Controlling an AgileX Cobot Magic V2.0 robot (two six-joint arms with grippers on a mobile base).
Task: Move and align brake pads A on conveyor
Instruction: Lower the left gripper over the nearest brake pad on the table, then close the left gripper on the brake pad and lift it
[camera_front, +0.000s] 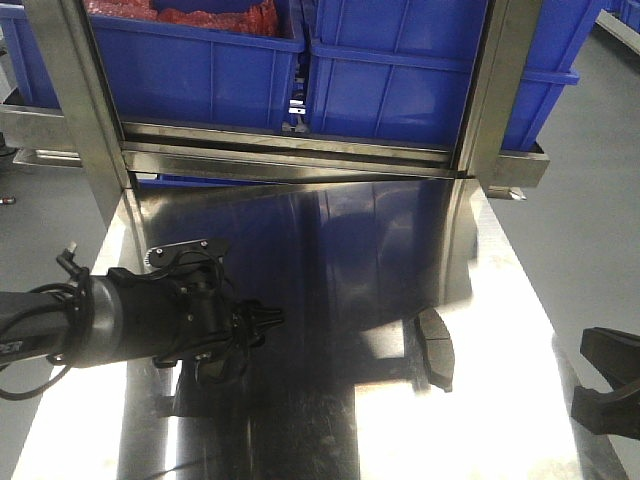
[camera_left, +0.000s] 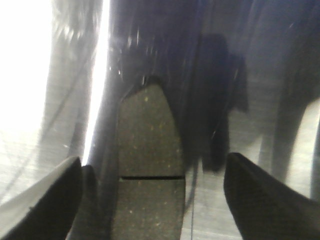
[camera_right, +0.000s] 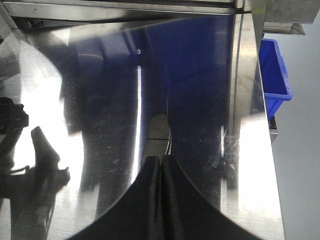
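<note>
One brake pad (camera_left: 147, 125) between left gripper's (camera_left: 153, 165) wide-apart fingers, wrist view only; right gripper (camera_right: 160, 192) seemingly closed.

Three views set on one steel table (camera_front: 300, 260).
It is viewed from above in front, toward the blue bins (camera_front: 200, 70); the left wrist view is held close over a brake pad (camera_left: 150, 165), the right wrist view farther back.

No text, label, brand or number is legible in any view, except a few letters on the left arm in the front view.
</note>
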